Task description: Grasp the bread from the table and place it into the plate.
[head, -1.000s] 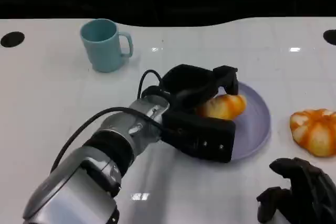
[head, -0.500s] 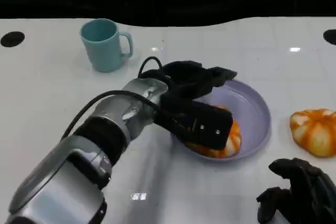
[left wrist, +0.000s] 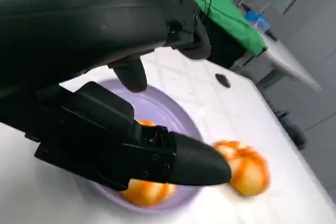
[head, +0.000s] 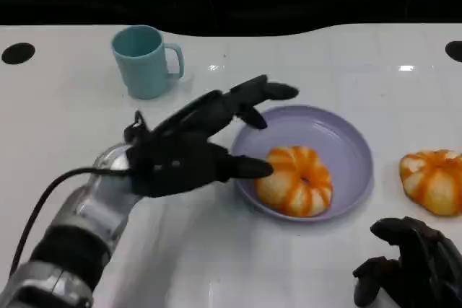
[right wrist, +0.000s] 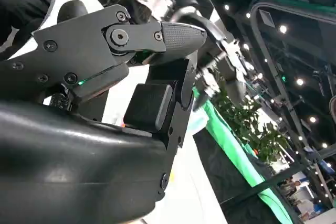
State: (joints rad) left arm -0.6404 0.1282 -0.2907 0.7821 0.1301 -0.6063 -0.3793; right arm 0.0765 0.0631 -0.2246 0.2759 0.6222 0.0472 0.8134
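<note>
Bread: I see one orange-striped bread (head: 295, 180) lying in the plate, toward its near-left side; my left wrist view shows it too (left wrist: 145, 191), partly behind my own fingers.
Plate: the lilac plate (head: 348, 146) sits on the desk right of centre, and its rim (left wrist: 157, 109) curves behind my hand in the left wrist view.
Left hand: my left hand (head: 189, 148) hovers just left of the plate, released, fingers spread apart and holding nothing. One finger reaches over the plate's far-left rim, another points at the bread and ends just short of it. That tip is held above the rim, not touching it.
Second bread: another bread (head: 432, 179) lies on the desk right of the plate, apart from it; in the left wrist view it shows blurred (left wrist: 245, 165) past my fingertip.
Right hand: my right hand (head: 408, 265) sits low at the near-right corner, fingers curled in with nothing in them, just near of the second bread.
Cup: a teal cup (head: 144, 61) stands upright at the far left, handle to the right, well apart from the plate.
Desk: white and glossy (head: 65, 142).
</note>
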